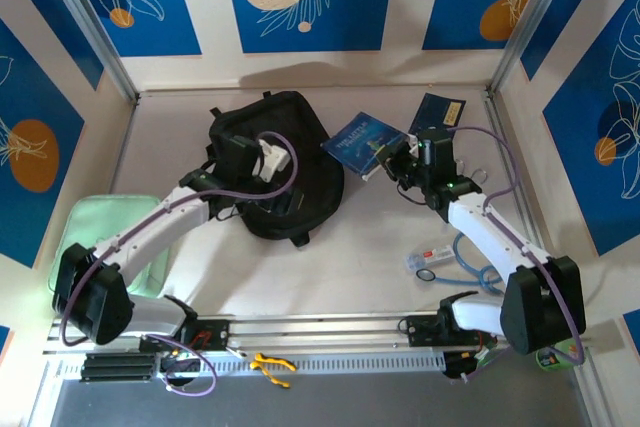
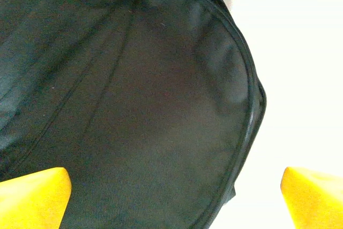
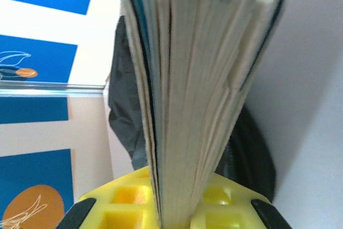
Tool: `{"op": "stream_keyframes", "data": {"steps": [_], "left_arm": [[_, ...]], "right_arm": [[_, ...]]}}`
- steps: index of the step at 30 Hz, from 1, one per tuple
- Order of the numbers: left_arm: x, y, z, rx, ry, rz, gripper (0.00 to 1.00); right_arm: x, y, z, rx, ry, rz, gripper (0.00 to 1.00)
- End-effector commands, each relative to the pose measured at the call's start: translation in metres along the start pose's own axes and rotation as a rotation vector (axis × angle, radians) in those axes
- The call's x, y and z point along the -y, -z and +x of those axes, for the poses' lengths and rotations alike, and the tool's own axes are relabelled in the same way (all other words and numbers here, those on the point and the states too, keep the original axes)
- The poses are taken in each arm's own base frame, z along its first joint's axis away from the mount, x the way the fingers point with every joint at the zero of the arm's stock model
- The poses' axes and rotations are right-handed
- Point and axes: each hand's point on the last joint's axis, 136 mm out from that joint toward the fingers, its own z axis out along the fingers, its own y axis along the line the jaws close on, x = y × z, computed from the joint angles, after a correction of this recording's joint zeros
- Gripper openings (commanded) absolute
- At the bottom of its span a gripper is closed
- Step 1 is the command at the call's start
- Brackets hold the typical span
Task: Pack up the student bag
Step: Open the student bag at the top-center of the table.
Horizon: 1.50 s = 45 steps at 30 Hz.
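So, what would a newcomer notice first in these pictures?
The black student bag lies in the middle of the table, with the left gripper open above it. Just to its right, the right gripper is shut on a blue book, its pages facing the wrist camera.

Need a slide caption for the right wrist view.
Right pincer shut on a blue-covered book, page edges facing the camera, black student bag behind.

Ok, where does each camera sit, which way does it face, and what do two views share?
Top external: above and behind the arms, looking down at the table; both arms show.
Left wrist: looks down onto the black backpack, yellow fingertips wide apart.
Right wrist: looks along the blue book pinched in its yellow fingers.
Shared: top and right wrist both show book and backpack.
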Motion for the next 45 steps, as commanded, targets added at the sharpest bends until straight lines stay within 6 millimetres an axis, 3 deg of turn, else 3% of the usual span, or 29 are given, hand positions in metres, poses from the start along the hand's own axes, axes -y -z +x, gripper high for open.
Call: {"op": "stream_keyframes", "data": {"steps": [1,7,11,16,20,28,31,35,40,45], "left_arm": [[0.003,-0.004,0.044,-0.238,-0.251,0.021,0.94],[0.014,-0.021,0.072,-0.444,-0.378,0.106,0.8],[0.016,-0.035,0.066,-0.475,-0.41,0.116,0.68],[0.018,-0.047,0.068,-0.518,-0.463,0.119,0.67],[0.006,-0.05,0.071,-0.576,-0.513,0.059,0.52],[0.006,-0.051,0.082,-0.645,-0.555,0.07,0.57],[0.0,-0.053,0.076,-0.63,-0.586,0.022,0.55],[-0.012,-0.051,0.063,-0.61,-0.638,-0.072,0.4],[-0.009,-0.037,0.04,-0.531,-0.651,-0.099,0.21],[-0.008,-0.024,0.016,-0.447,-0.611,-0.143,0.13]], "right_arm": [[-0.005,0.012,-0.009,0.024,0.016,-0.037,0.0],[-0.002,0.018,-0.014,0.037,0.015,-0.023,0.0],[0.002,0.019,-0.013,0.044,0.008,-0.011,0.0],[0.006,0.019,-0.009,0.038,-0.006,-0.003,0.0],[0.009,0.019,-0.009,0.041,-0.008,0.008,0.0],[0.01,0.018,-0.009,0.042,-0.013,0.008,0.0],[0.011,0.018,-0.009,0.04,-0.016,0.01,0.0],[0.013,0.019,-0.01,0.04,-0.024,0.013,0.0],[0.016,0.025,-0.015,0.067,-0.025,0.023,0.0],[0.027,0.04,-0.029,0.132,-0.033,0.065,0.0]]}}
